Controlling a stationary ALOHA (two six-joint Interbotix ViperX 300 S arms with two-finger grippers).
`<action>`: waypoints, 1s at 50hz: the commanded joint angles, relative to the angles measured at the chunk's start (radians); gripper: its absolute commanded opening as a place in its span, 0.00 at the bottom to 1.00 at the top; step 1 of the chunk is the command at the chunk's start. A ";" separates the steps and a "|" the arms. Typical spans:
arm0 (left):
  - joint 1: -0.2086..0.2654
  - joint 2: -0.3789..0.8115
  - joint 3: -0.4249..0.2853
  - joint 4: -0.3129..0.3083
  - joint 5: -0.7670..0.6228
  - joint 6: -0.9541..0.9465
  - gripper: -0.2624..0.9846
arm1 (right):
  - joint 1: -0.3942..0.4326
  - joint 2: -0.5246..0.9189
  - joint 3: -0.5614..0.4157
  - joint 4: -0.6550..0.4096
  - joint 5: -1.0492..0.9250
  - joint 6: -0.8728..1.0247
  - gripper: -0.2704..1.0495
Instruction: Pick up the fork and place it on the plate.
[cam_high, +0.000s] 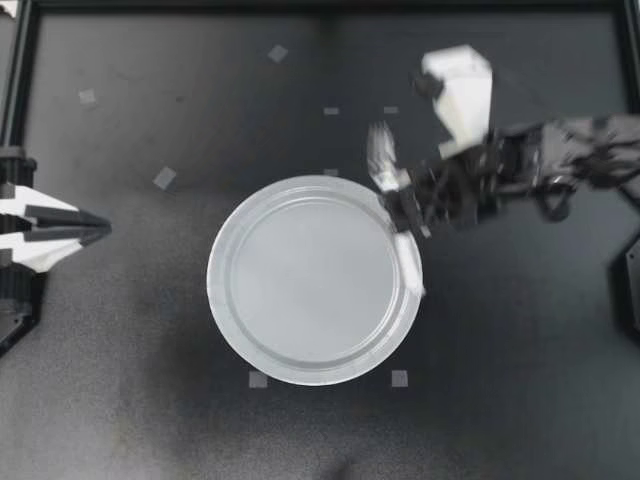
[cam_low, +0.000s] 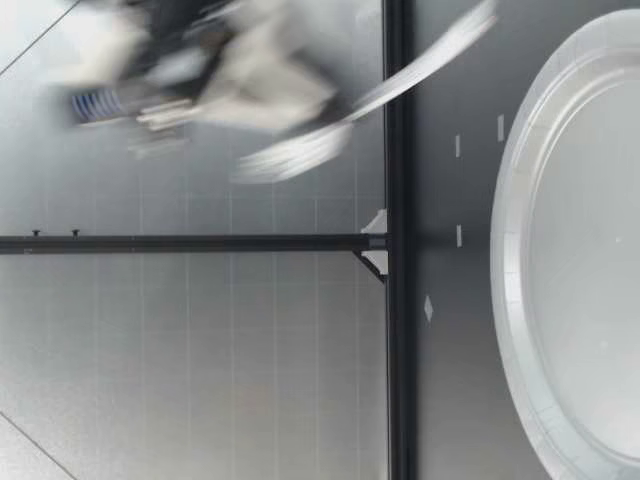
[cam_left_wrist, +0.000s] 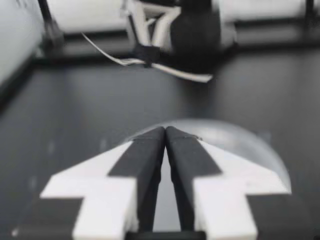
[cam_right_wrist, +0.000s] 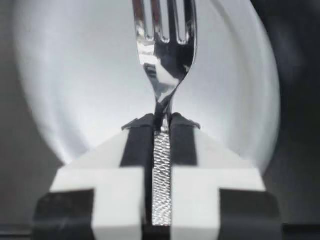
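A white round plate (cam_high: 250, 320) lies in the middle of the black table. My right gripper (cam_high: 405, 207) hovers at the plate's right rim, shut on a silver fork (cam_high: 381, 155) around its neck. The tines point toward the table's far side and the handle reaches over the rim. In the right wrist view the fork (cam_right_wrist: 162, 55) sticks out ahead of the fingertips, over the plate (cam_right_wrist: 75, 75). The low view shows the fork (cam_low: 400, 80) lifted above the table, beside the plate (cam_low: 520, 260). My left gripper (cam_high: 100, 228) is partly open and empty at the left edge.
Small grey tape squares (cam_high: 165, 178) dot the table, two of them near the plate's front edge (cam_high: 258, 379). A black frame rail (cam_high: 20, 80) borders the table. In the left wrist view, the plate (cam_left_wrist: 225, 137) lies ahead of my left gripper (cam_left_wrist: 165, 132).
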 joint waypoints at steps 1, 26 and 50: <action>0.002 0.026 -0.048 -0.017 -0.098 -0.029 0.44 | 0.006 -0.074 -0.095 -0.149 -0.087 -0.049 0.24; 0.002 0.408 -0.298 -0.034 -0.295 -0.296 0.80 | -0.005 -0.057 -0.012 -0.407 -1.129 -0.434 0.24; -0.057 0.574 -0.387 -0.023 -0.304 -0.308 0.80 | -0.084 0.123 -0.029 -0.400 -1.318 -0.488 0.24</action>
